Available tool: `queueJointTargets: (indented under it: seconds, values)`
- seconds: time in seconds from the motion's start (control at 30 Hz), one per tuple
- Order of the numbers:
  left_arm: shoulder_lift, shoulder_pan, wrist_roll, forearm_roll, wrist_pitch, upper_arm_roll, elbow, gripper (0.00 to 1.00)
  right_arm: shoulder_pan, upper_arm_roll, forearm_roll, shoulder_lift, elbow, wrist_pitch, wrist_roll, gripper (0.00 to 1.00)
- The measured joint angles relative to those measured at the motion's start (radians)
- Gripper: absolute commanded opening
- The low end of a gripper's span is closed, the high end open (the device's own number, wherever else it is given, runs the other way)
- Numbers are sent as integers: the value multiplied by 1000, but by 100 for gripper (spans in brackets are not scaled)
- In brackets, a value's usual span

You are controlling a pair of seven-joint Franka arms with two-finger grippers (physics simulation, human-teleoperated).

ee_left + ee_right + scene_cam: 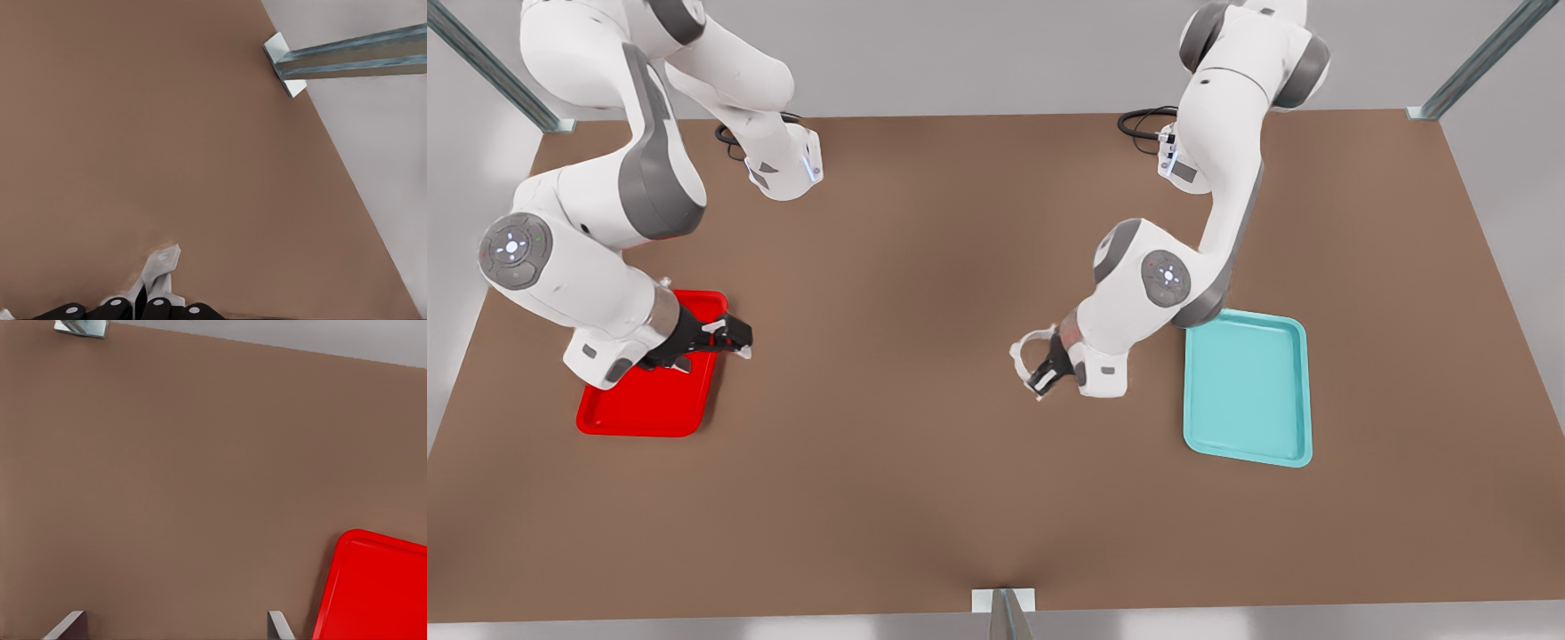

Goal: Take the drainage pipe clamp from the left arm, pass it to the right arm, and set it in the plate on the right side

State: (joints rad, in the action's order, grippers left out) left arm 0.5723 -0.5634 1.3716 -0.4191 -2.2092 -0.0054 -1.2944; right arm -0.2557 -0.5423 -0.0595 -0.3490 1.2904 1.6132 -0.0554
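Over table, left claw (1040, 380) grips clamp (1024, 350).

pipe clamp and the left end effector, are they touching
Touching. In the front view the left end effector grips the drainage pipe clamp; the left wrist view shows its fingers closed on the white strap.

No readable text, labels, brands, numbers or signs on any arm, tray or table surface

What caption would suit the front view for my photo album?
Left gripper holds the white drainage pipe clamp above the table near the teal tray; right gripper waits, jaws open, over the red plate.
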Motion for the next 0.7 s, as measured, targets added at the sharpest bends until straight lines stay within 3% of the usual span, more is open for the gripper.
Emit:
queueJointTargets:
  seconds: [0.13, 0.3, 0.7]
  values:
    - [65, -14, 363, -138, -252, -90, 7, 21, 108, 0, 22, -45, 5, 53, -50, 100]
    - [120, -70, 742, -187, -458, -95, 26, 21, 228, 0, 18, -93, 7, 124, -166, 100]
    - [164, -111, 1319, -208, -599, -102, 27, 21, 365, 1, -128, -123, 75, 213, -414, 100]
